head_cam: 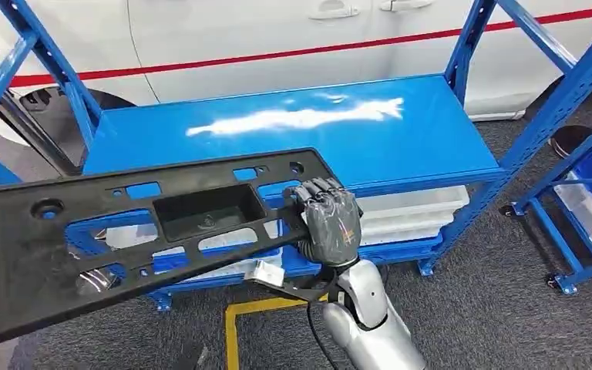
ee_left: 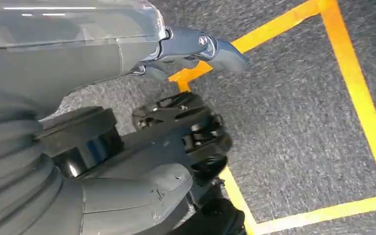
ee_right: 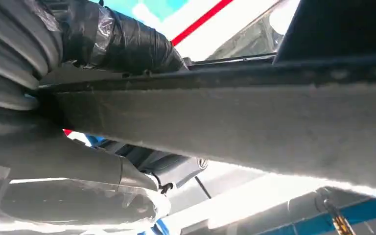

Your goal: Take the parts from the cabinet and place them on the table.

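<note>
So the right hand (head_cam: 330, 220) has its fingers wrapped over the right end of the big black plastic part (head_cam: 123, 231), a long flat panel with a bunch of cutouts and a rectangular recessed pocket near the middle. The part is up in the air in front of the blue shelf rack (head_cam: 293, 127), tilted so its left end sits lower and closer to the camera, and it stretches from the hand all the way off the left edge of the head view. It's clear of the shelf surface, not resting on anything I can see, so the hand is what carries it at that end. The knuckles face the camera and the fingertips curl over the top edge of the panel.

In the right wrist view the part (ee_right: 254, 122) runs as a thick dark bar straight across, tight against the hand (ee_right: 68, 161), fingers below it and the dark thumb above.

The left hand (ee_left: 176, 137) hangs down over grey carpet (ee_left: 298, 122) with yellow floor tape (ee_left: 357, 88) marking out a box. Nothing is in it; its dark fingers look curled in some, but I can't tell for sure whether they're closed or apart from that angle.

Behind the rack there's a white car (head_cam: 277, 31) with a red stripe, and white plastic bins (head_cam: 416, 208) sit on the rack's lower level.
</note>
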Robot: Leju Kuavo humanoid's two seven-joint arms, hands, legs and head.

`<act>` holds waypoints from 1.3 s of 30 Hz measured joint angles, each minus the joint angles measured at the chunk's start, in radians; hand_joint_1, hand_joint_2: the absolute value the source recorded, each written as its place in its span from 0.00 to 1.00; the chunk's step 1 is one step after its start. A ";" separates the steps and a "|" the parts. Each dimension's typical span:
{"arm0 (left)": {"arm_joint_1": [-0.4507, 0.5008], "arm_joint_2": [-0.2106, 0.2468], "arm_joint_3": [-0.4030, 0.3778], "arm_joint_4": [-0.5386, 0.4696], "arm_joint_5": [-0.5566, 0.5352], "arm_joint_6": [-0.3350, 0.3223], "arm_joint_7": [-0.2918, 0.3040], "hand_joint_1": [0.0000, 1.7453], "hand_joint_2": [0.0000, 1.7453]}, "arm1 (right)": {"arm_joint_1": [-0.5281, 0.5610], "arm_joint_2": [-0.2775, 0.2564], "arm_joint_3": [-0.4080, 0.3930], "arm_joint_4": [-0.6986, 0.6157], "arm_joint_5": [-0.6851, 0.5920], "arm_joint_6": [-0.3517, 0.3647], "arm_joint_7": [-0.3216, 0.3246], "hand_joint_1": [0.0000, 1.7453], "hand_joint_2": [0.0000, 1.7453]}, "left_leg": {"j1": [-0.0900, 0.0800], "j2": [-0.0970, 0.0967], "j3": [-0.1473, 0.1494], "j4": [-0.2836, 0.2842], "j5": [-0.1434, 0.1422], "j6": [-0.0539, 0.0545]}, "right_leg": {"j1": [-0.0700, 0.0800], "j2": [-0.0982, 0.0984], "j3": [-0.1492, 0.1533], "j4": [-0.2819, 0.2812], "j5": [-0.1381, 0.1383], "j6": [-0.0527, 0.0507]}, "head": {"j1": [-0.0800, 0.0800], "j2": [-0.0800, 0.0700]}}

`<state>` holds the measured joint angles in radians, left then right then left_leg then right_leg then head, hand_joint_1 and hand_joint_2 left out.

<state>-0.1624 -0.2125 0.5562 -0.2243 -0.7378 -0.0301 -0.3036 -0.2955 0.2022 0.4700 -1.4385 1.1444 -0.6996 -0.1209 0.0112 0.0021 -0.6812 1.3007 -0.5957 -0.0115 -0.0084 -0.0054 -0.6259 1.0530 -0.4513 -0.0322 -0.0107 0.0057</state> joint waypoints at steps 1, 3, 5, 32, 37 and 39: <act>-0.001 0.000 0.000 0.000 -0.001 -0.001 0.001 0.00 1.00 | 0.002 0.000 0.000 -0.003 0.000 0.000 -0.006 1.00 1.00 | 0.000 0.000 0.040 -0.066 0.034 0.005 | 0.001 0.001 -0.003 0.001 0.002 0.001 | 0.000 0.000; -0.005 0.000 -0.001 0.000 -0.003 -0.001 0.001 0.00 1.00 | 0.003 0.000 0.000 -0.011 -0.004 0.000 -0.017 1.00 1.00 | -0.003 -0.001 0.144 -0.243 0.099 0.021 | 0.002 0.002 -0.004 0.001 0.008 0.004 | 0.000 0.000; -0.011 0.002 -0.002 0.000 -0.003 0.000 0.001 0.00 1.00 | 0.002 0.000 0.000 -0.018 -0.012 0.000 -0.023 1.00 1.00 | -0.012 -0.002 0.155 -0.283 0.092 0.025 | 0.003 0.001 -0.011 0.001 0.017 0.017 | 0.000 0.000; -0.001 0.021 -0.005 0.000 -0.005 -0.002 0.002 0.00 1.00 | -0.013 0.000 0.028 -0.021 -0.054 0.000 -0.079 1.00 1.00 | -0.001 0.000 0.055 -0.098 0.047 0.003 | 0.001 0.002 -0.021 0.005 0.014 -0.002 | 0.000 0.000; -0.007 0.030 -0.005 -0.001 -0.008 -0.001 0.002 0.00 1.00 | -0.016 0.001 0.036 -0.027 -0.059 0.000 -0.087 1.00 1.00 | -0.016 -0.004 0.157 -0.283 0.091 0.026 | -0.001 -0.001 -0.029 0.000 0.037 0.024 | 0.000 0.000; -0.005 0.031 -0.006 -0.001 -0.010 -0.001 0.005 0.00 1.00 | -0.016 0.001 0.037 -0.030 -0.054 0.000 -0.087 1.00 1.00 | -0.007 -0.002 0.158 -0.304 0.115 0.040 | 0.002 0.001 -0.029 -0.006 0.043 0.036 | 0.000 0.000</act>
<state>-0.1677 -0.1812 0.5505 -0.2255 -0.7477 -0.0309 -0.2983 -0.3113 0.2029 0.5074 -1.4687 1.0907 -0.6992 -0.2079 0.0037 0.0002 -0.5228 0.9964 -0.4806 0.0280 -0.0062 -0.0043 -0.6548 1.0466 -0.4078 0.0033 -0.0107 0.0057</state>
